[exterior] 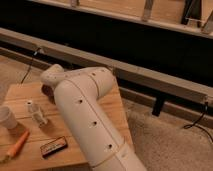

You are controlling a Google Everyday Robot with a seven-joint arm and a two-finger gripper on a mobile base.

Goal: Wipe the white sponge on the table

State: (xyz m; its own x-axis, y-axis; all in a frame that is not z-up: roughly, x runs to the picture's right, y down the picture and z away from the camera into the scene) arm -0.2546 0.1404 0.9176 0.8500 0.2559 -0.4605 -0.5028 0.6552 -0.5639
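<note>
While the arm (90, 120) reaches over the table (20, 95), the gripper hides behind it, state untellable; wiping seems under way.

Pale cup (6, 118), carrot (19, 144), dark packet (53, 146), white bottle (38, 115)

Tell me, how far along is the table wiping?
The wiping looks under way, though the table shows no wiped patch that I can make out. In hand: the arm stretches over it, and the gripper is out of sight behind the arm. I cannot spot the white sponge either. Left: finishing the wiping and letting go.
</note>
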